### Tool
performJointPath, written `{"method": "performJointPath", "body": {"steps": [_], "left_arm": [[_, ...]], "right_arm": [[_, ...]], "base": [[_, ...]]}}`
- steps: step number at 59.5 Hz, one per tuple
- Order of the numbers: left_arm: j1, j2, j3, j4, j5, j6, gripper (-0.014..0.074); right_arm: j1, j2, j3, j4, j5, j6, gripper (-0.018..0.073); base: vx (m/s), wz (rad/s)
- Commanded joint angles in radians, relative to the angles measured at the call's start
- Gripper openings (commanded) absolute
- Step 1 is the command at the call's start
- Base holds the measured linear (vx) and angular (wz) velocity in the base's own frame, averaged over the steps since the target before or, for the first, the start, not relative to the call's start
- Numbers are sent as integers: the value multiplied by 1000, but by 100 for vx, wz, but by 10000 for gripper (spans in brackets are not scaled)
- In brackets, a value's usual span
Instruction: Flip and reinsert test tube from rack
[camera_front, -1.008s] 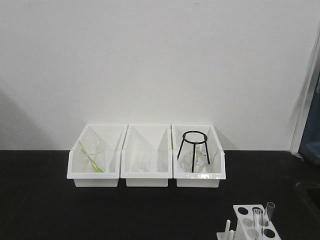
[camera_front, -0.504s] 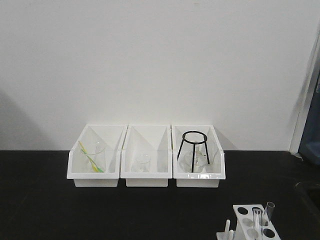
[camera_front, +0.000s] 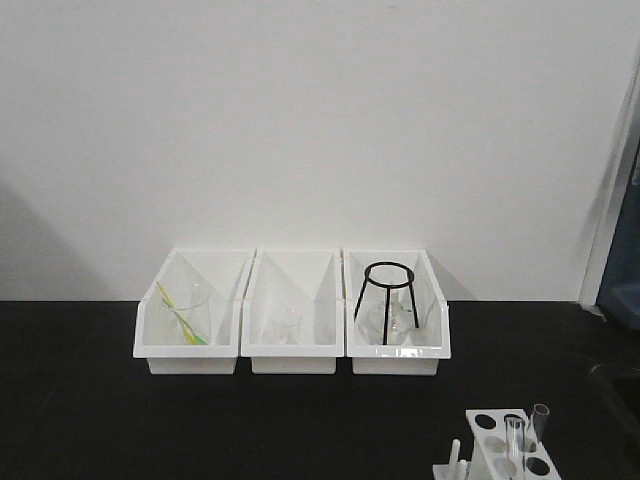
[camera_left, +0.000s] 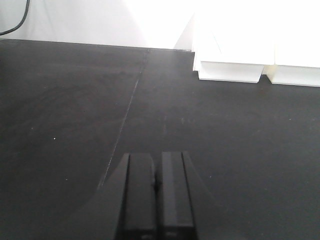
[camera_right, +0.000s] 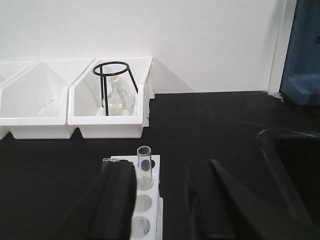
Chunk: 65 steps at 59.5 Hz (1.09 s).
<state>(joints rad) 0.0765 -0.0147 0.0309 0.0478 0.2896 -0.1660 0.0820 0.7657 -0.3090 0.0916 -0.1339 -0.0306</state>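
1. Nothing has visibly moved over the last second.
2. Tube (camera_right: 144, 167) stands upright in the rack's (camera_right: 155, 196) far hole.
3. Right tool (camera_right: 160, 169) gapes wide short of the rack; left tool (camera_left: 157, 186) is closed and empty.
4. Thin glass is probably light, slick and fragile; pinch gently just below the rim.

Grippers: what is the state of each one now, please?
Left gripper: shut, holding nothing.
Right gripper: open; a tube in the rack stands ahead of its fingers, not gripped.
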Motion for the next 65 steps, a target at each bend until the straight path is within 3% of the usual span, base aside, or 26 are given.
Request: {"method": "performJointPath", "body": {"steps": [1,14,22,36,65], "left_arm": [[-7,-13,1,-4,-88,0,-6],[-7,-13,1,-4,-88,0,-6],[-7,-13,1,-4,-88,0,-6],[-7,-13,1,-4,-88,0,-6],[-7,-13,1,-4,-88,0,-6]], "right_arm": [[-1,52,-36,-1,-119,4,463],[0,208,-36,-112,-199,18,480],[0,283,-36,-212,-278,120,480],[0,419,-36,-482,-408,313,475],[0,676,-47,-476,-651,315,430]], "base": [[0,0],[0,0],[0,0],[0,0],[0,0]]}}
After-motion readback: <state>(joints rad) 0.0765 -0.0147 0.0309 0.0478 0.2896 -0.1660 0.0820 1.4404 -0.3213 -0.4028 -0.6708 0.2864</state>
